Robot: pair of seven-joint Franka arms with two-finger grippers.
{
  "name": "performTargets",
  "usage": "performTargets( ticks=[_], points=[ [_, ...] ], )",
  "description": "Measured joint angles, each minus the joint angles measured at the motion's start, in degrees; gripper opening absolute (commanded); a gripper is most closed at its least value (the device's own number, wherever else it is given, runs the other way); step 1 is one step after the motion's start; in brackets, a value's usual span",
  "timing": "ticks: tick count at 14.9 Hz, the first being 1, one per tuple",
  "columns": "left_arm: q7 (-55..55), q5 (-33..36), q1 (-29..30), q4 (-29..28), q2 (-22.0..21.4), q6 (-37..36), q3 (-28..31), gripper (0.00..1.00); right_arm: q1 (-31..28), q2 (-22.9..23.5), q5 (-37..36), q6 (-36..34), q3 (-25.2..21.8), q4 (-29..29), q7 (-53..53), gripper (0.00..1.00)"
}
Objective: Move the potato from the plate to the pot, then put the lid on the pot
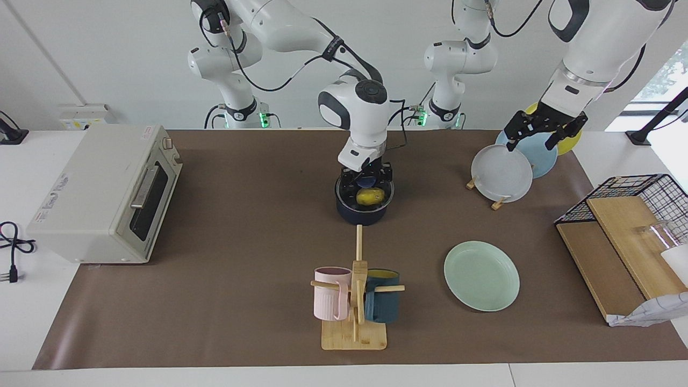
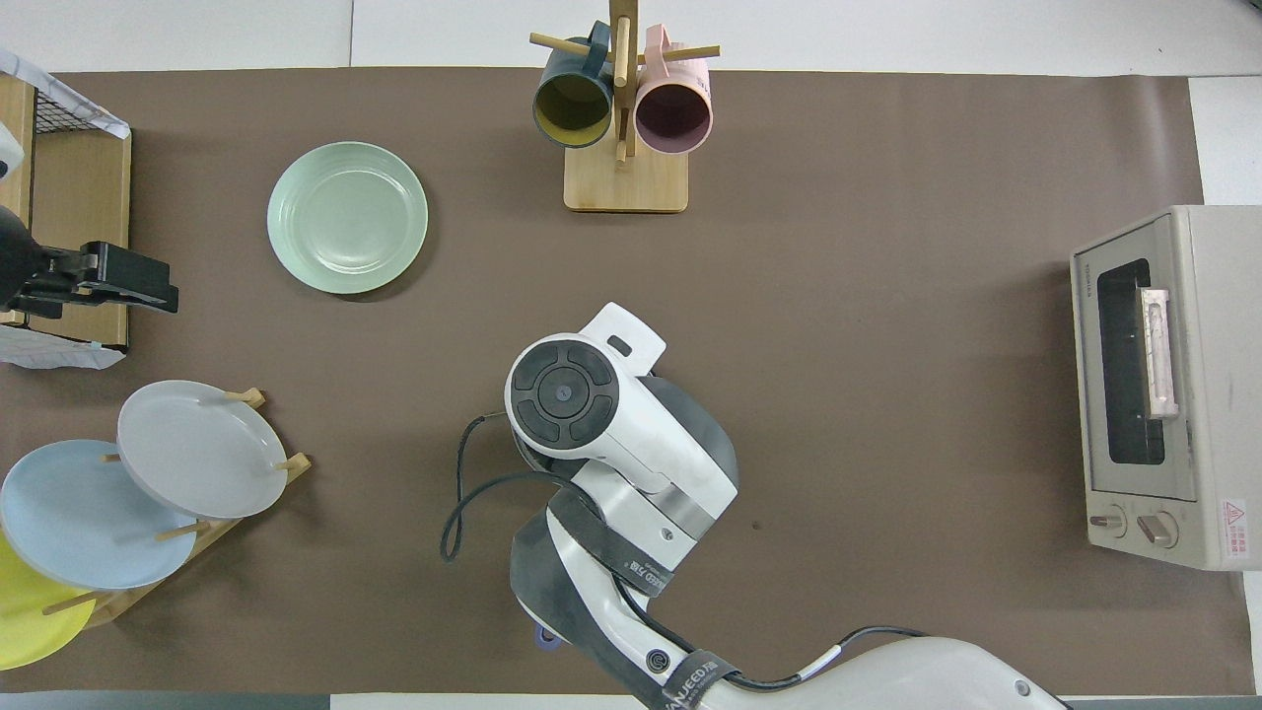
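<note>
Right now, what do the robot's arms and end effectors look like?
Both arms are glossy white with rounded shells and dark grey joint rings. Black cables loop along them. The right arm has a round black cap, seen from above as a disc with segments, and a black strap with white lettering. The right end effector and left end effector are black.

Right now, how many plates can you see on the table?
4. The pale green plate lies flat beside the mug stand. The white plate, light blue plate and yellow plate stand upright in a rack under the left pincer.
</note>
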Motion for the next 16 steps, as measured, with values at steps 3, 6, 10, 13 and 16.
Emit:
performTargets(
  ticks=[3, 6, 10, 13, 16],
  points=[
    [0.0, 0.0, 0.0, 0.0, 0.0, 0.0, 0.0, 1.0, 0.03, -0.02, -1.51, -0.37, 0.04, -0.07, -0.12, 0.43],
    [0.0, 0.0, 0.0, 0.0, 0.0, -0.01, 0.0, 1.0, 0.04, -0.03, -1.93, -0.4, 0.05, -0.11, -0.15, 0.43],
    [-0.01, 0.0, 0.0, 0.0, 0.0, -0.01, 0.0, 1.0, 0.04, -0.02, -1.94, -0.37, 0.04, -0.22, -0.16, 1.0],
    [-0.01, 0.0, 0.0, 0.0, 0.0, -0.01, 0.0, 1.0, 0.03, 0.02, -1.96, -0.37, -0.03, -0.44, -0.16, 1.0],
    [-0.01, 0.0, 0.0, 0.0, 0.0, -0.01, 0.0, 1.0, -0.26, -0.05, -1.97, -0.72, -0.18, 0.89, -0.16, 1.0]
  ],
)
